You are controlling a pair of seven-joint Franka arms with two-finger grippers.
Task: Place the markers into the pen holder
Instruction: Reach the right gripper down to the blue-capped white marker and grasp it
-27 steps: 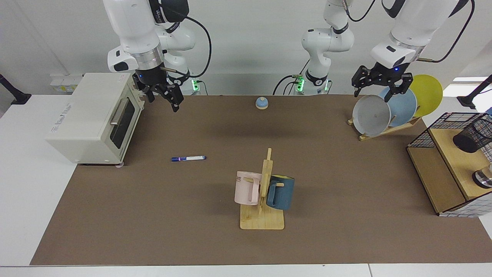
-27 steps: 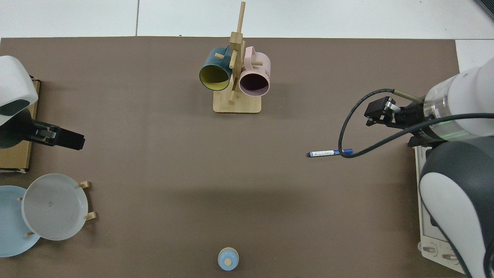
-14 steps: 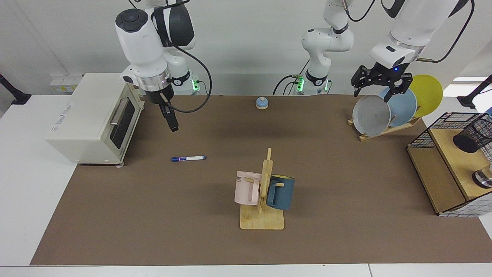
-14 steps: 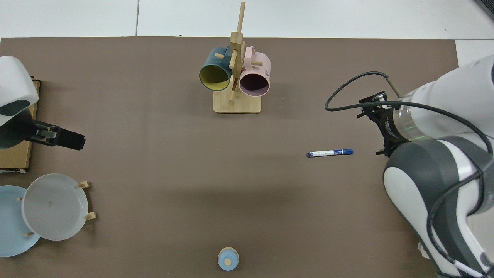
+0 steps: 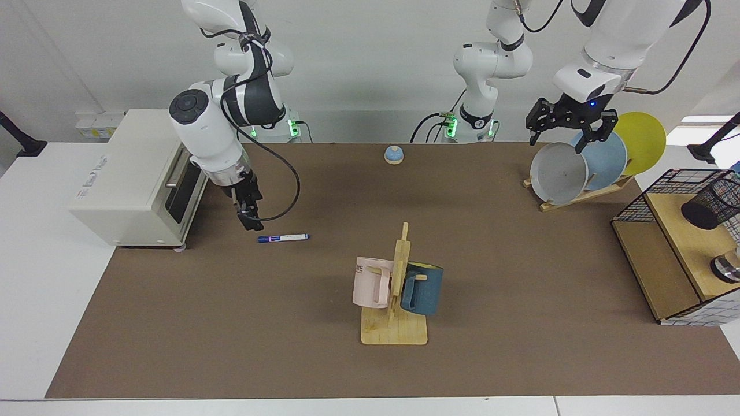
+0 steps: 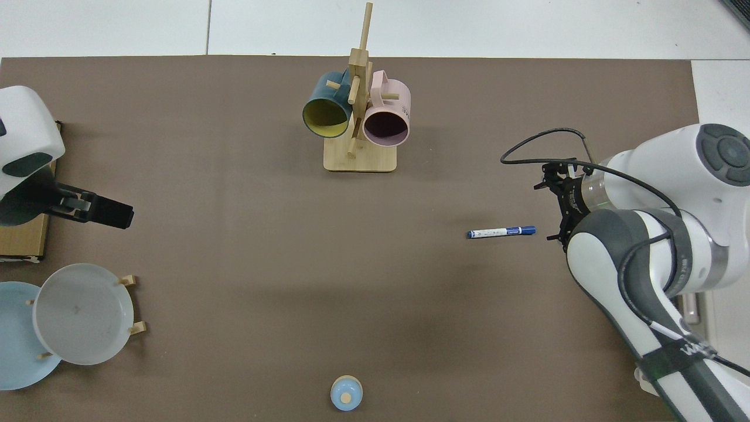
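Observation:
The marker (image 5: 283, 237) lies flat on the brown mat, white barrel with blue ends; from above the marker (image 6: 501, 232) points left-right. My right gripper (image 5: 250, 219) hangs low just beside its blue cap end, fingers pointing down, open and empty, apart from the marker. In the top view that gripper shows just right of the marker. The pen holder (image 5: 710, 203), a black mesh cup, stands upright on the wooden shelf at the far side; the top view does not show it. My left gripper (image 5: 569, 130) (image 6: 120, 214) waits open above the plate rack.
A cream toaster oven (image 5: 139, 173) stands right beside the right arm. A mug tree (image 5: 396, 289) with pink and blue mugs stands mid-table. Plates (image 5: 559, 172) lean in a rack; a wire basket (image 5: 633, 202) and a shiny metal object (image 5: 727, 268) sit by the holder. A small blue knob (image 5: 393, 155) lies at the back.
The right arm has swung down and forward from beside the toaster, turning its wrist, and its gripper now hangs close to the marker. The marker and left arm have barely moved.

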